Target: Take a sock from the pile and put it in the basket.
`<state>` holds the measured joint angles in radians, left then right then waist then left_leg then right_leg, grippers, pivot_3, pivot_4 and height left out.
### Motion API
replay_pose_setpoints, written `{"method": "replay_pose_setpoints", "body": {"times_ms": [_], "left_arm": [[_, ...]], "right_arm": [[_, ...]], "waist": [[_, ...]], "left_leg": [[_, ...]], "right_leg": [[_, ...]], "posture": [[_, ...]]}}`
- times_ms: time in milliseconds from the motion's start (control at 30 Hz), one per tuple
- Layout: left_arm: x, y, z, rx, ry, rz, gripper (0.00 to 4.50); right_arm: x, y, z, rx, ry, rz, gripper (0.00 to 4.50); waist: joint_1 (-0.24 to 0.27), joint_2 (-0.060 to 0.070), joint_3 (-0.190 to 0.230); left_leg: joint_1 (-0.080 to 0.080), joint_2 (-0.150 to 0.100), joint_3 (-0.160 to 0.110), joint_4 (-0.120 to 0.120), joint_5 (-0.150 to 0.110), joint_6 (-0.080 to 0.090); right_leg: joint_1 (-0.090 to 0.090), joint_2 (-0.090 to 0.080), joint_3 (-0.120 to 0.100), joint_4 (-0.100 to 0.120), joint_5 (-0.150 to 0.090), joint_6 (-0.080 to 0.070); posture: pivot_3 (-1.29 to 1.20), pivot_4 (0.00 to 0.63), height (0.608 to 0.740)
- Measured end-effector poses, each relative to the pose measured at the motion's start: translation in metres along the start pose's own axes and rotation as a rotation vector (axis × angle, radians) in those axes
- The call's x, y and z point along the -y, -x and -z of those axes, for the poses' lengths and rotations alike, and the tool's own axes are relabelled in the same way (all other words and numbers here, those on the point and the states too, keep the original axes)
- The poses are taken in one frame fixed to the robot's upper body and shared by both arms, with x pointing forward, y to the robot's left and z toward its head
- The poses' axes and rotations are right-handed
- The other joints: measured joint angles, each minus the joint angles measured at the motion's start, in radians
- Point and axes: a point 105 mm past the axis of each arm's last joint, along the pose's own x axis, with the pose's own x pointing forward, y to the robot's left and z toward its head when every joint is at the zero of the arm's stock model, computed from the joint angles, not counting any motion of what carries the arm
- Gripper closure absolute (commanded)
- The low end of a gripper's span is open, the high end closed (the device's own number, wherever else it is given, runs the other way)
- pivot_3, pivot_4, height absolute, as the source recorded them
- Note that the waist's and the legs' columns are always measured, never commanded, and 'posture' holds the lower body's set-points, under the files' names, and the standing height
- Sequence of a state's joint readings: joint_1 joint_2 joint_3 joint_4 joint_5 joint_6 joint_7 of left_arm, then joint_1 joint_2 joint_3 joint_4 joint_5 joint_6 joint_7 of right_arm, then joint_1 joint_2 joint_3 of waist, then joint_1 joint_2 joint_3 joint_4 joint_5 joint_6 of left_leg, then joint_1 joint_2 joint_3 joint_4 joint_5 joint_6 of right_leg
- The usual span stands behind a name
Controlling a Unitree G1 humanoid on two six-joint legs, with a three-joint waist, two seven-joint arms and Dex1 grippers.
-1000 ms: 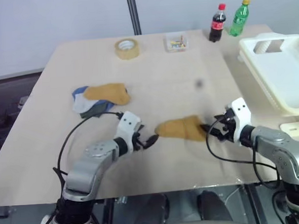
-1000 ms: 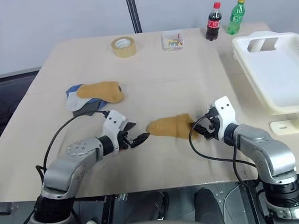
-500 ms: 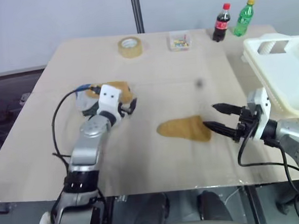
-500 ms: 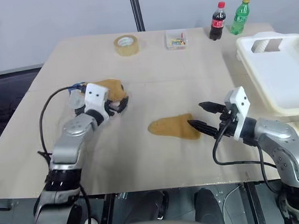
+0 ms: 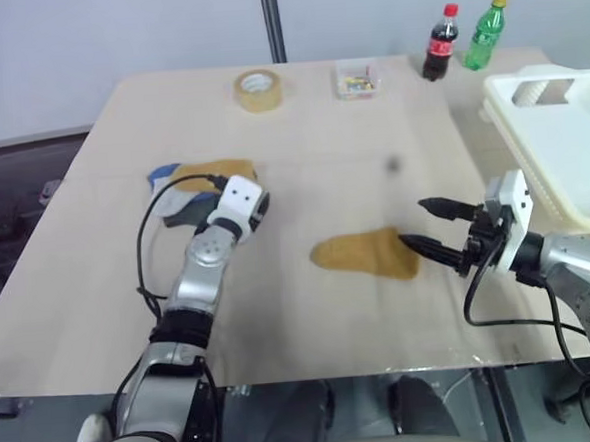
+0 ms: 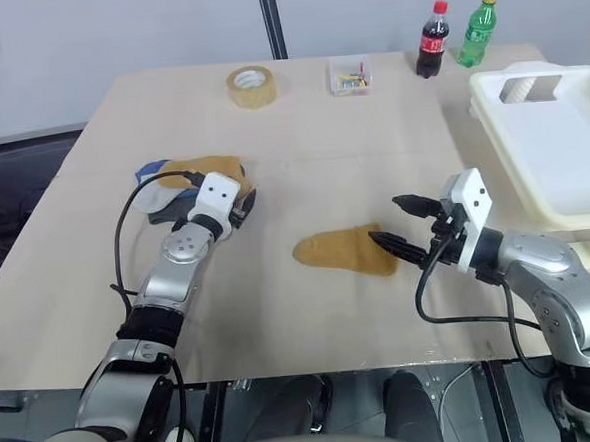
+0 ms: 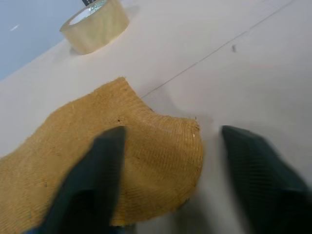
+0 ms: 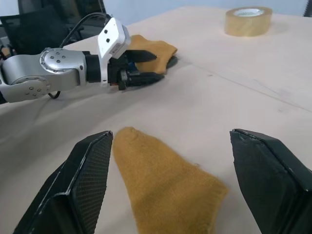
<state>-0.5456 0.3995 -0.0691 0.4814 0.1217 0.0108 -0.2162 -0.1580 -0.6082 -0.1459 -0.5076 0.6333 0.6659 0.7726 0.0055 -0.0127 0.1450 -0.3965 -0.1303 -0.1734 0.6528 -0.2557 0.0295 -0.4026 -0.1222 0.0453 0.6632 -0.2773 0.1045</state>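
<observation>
The pile (image 6: 184,178) of socks lies at the table's left, a mustard sock (image 7: 73,151) on top. My left gripper (image 6: 244,206) has reached the pile's right edge. In the left wrist view its fingers (image 7: 92,185) stand apart, one over the mustard sock's corner and one over bare table. A second mustard sock (image 6: 345,251) lies flat mid-table. My right gripper (image 6: 383,220) hovers open just right of it, holding nothing. The white basket (image 6: 488,99) stands at the far right.
A tape roll (image 6: 251,85), a small clear box (image 6: 348,77), a cola bottle (image 6: 429,40) and a green bottle (image 6: 475,30) line the table's far edge. Bare tabletop stretches between the pile and the loose sock.
My left gripper left the loose sock's left end and swung up-left to the pile. My right gripper drew back to the right from the loose sock's other end and rose.
</observation>
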Motion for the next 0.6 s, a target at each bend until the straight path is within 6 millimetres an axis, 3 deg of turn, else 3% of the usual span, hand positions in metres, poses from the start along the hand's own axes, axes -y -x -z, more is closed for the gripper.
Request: {"method": "replay_pose_setpoints", "body": {"times_ms": [100, 133, 467, 600], "left_arm": [[-0.01, 0.002, 0.0, 0.0, -0.016, -0.039, 4.33], [-0.013, 0.002, 0.0, -0.001, -0.011, -0.053, 4.43], [-0.006, 0.003, -0.004, 0.009, 0.009, -0.028, 4.43], [0.012, 0.001, -0.027, 0.036, 0.068, 0.029, 4.43]], "right_arm": [[0.001, 0.0, 0.001, 0.0, 0.003, 0.011, 0.49], [0.001, 0.0, 0.0, 0.002, 0.006, 0.015, 0.49], [0.003, -0.001, 0.002, 0.004, 0.019, 0.021, 0.49], [0.004, -0.001, 0.002, -0.003, 0.023, 0.023, 0.49]], "waist": [[0.0, 0.0, 0.0], [0.0, 0.0, 0.0], [0.001, 0.0, 0.0], [0.007, 0.0, 0.0]], "left_leg": [[0.0, 0.0, 0.0, 0.0, 0.0, 0.0], [0.0, 0.0, 0.0, 0.0, 0.0, 0.0], [0.0, 0.0, 0.0, 0.001, 0.0, 0.0], [-0.001, -0.001, -0.001, 0.001, 0.0, 0.0]], "right_leg": [[0.0, 0.0, 0.0, 0.0, 0.0, 0.0], [0.0, 0.0, 0.0, 0.0, 0.0, 0.0], [0.0, 0.0, 0.0, 0.0, 0.0, 0.0], [0.0, 0.0, -0.001, 0.0, 0.0, 0.0]], "posture": [[0.0, 0.15, 0.74], [0.0, 0.15, 0.74], [0.0, 0.15, 0.74], [0.0, 0.15, 0.74]]}}
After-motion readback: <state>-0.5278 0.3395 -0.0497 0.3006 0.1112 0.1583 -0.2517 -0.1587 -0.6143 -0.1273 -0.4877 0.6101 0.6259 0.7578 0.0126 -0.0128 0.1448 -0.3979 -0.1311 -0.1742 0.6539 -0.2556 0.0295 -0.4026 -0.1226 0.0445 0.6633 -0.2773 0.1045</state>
